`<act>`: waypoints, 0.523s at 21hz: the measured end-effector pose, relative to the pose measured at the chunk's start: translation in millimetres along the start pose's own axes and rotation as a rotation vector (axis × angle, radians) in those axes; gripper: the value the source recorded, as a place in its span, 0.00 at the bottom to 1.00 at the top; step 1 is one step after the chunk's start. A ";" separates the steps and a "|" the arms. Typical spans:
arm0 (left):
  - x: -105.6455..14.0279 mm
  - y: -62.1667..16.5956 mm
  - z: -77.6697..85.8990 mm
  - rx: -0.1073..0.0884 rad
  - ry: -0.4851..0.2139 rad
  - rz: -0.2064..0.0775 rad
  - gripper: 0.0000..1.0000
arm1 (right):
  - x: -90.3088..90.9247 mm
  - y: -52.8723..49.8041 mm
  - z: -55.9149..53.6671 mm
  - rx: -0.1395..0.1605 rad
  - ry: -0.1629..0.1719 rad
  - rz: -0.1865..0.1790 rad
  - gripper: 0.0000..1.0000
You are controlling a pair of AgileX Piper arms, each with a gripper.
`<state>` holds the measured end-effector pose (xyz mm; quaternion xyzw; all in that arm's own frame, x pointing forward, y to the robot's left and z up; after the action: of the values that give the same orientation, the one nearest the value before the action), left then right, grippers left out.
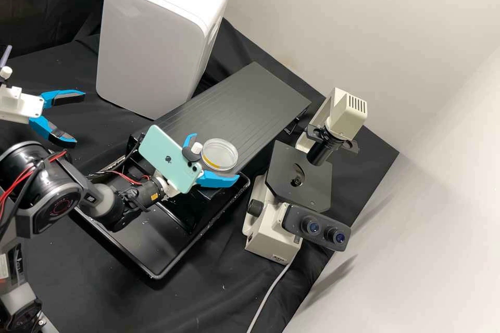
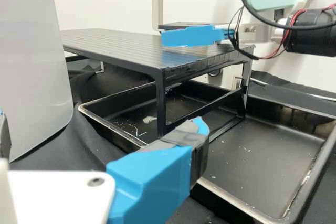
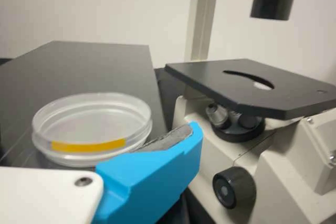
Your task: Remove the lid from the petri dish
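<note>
Blue fingers of the left tool (image 1: 78, 118) stand wide apart with nothing between them, near the table's (image 1: 104, 291) left edge in the high view. The right tool (image 1: 215, 160) is spread around the dish (image 1: 220, 152). The dish sits on the near corner of a black stand (image 1: 245, 99), the corner toward the microscope (image 1: 291, 203). The stand rests in a black tray (image 1: 156, 257), with a white box (image 1: 156, 36) behind.

From the left wrist, one finger (image 2: 178, 169) of the left tool shows before the tray (image 2: 262, 171) and stand (image 2: 131, 48). A finger (image 2: 191, 35) of the right tool lies at the stand's far corner.

From the right wrist, the lid (image 3: 92, 111) is on the dish, which has a yellow strip on its side. A finger (image 3: 157, 171) sits just beside the rim; I cannot tell whether it touches.
</note>
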<state>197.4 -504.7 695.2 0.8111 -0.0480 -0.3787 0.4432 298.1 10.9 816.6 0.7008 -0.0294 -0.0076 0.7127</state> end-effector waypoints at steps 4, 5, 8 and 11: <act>0.1 -0.2 -0.1 0.008 0.000 -0.001 1.00 | 4.1 4.4 -2.4 0.002 0.010 0.019 1.00; 0.1 -0.1 -0.2 0.007 0.002 0.000 1.00 | 5.5 5.6 -3.6 0.002 0.014 0.024 1.00; 0.0 0.5 -2.0 -0.002 0.022 0.007 1.00 | 10.3 8.7 -6.6 0.002 0.027 0.036 1.00; 0.0 0.6 -2.1 -0.002 0.023 0.008 1.00 | 14.4 8.0 -4.8 0.001 0.016 0.041 1.00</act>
<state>199.0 -503.6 696.2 0.8147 -0.0457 -0.3678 0.4460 312.4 15.1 825.0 0.7006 -0.0380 0.0124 0.7124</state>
